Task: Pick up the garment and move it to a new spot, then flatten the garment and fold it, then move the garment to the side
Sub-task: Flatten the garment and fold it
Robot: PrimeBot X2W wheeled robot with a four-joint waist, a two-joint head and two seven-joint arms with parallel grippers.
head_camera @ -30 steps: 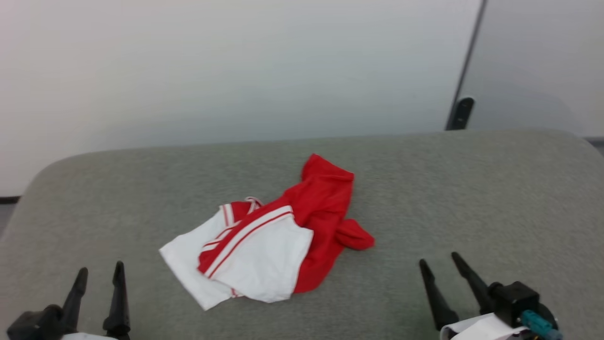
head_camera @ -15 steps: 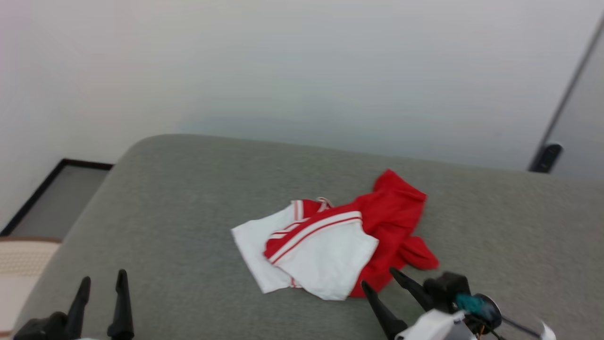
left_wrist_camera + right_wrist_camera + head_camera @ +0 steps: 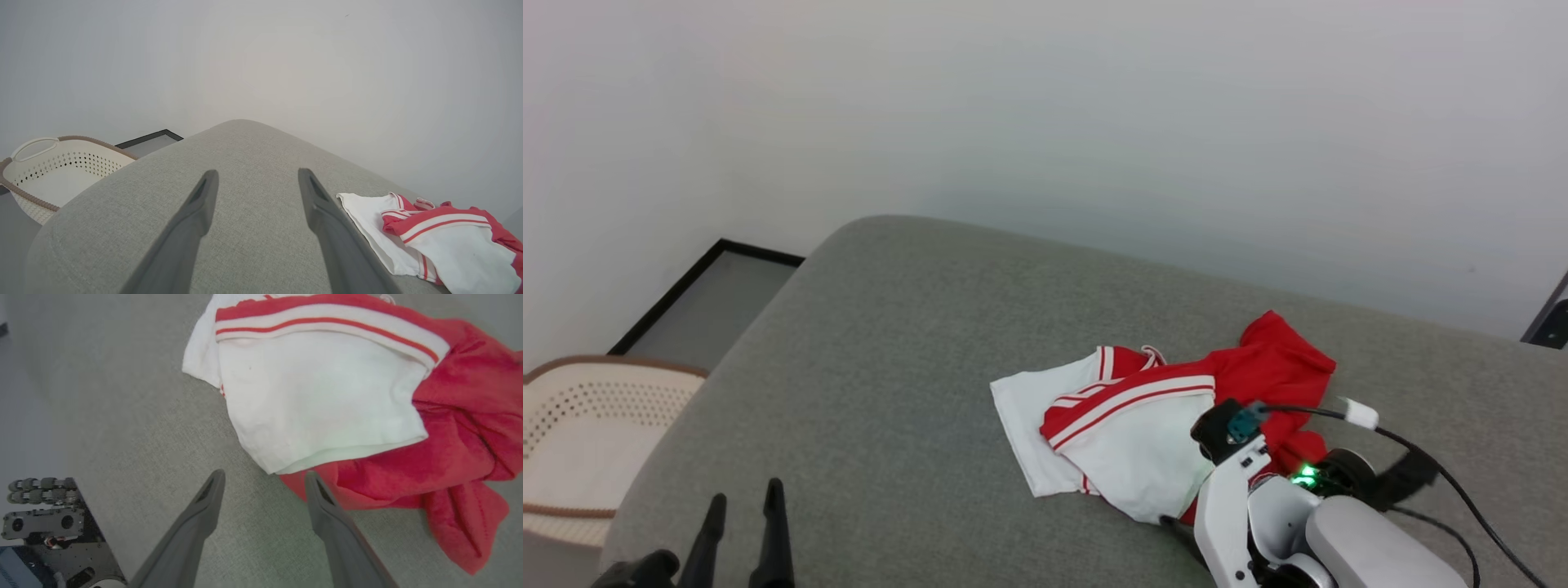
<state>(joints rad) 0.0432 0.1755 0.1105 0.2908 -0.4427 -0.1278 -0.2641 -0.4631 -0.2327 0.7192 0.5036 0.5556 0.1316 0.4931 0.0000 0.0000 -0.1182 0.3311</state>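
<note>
No lettering, number, brand mark or sign can be read in any view. The garment [image 3: 1143, 445] turns only plain red and white cloth with red-and-white striped trim toward the cameras.

A grey upholstered surface [image 3: 253, 228] spreads beneath the left fingers [image 3: 194, 220]; a cream perforated laundry basket [image 3: 81, 161] stands to their left, beyond its edge.
</note>
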